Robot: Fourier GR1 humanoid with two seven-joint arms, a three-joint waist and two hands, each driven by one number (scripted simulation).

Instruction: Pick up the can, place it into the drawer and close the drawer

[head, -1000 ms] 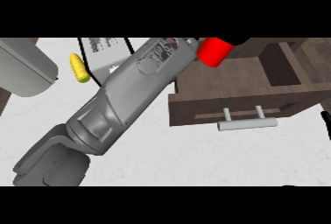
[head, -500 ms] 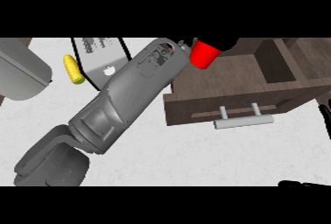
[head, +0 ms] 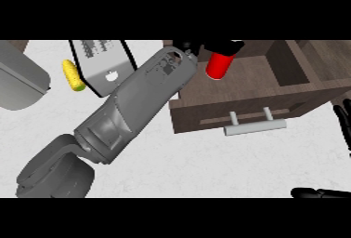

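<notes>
Red can [head: 220, 66] now lower over open drawer [head: 274, 95], left hand [head: 192, 47] curled round it.

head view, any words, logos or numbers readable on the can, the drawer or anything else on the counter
No text can be read as words.
Grey tablet-like device: a white apple-shaped mark near its lower end; dark rows near its top, too blurred to read.
Red can, held in the left hand over the drawer: no label shows.
Drawer front and handle: no marking.
Yellow item: no marking.
</notes>
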